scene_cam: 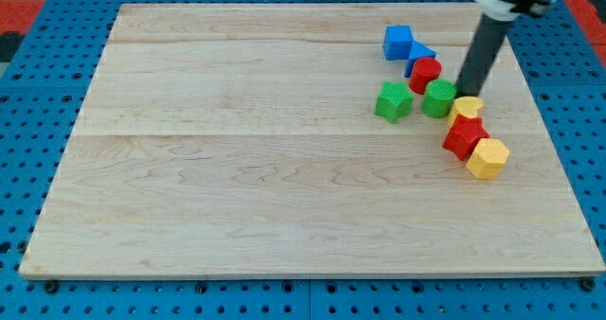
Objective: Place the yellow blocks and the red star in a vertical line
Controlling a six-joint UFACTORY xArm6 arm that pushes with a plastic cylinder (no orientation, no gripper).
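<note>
A yellow block (467, 107), rounded in shape, sits at the view's right, with the red star (464, 135) touching it just below and a yellow hexagonal block (488, 158) touching the star at its lower right. The three form a short line slanting down to the right. My tip (465, 92) is at the upper edge of the upper yellow block, right of the green round block (438, 98). The dark rod rises from it toward the view's top right.
A green star-like block (393, 101) lies left of the green round one. A red cylinder (425, 75), a blue wedge-like block (418, 55) and a blue cube (398, 42) cluster above. The wooden board (237, 168) rests on a blue pegboard.
</note>
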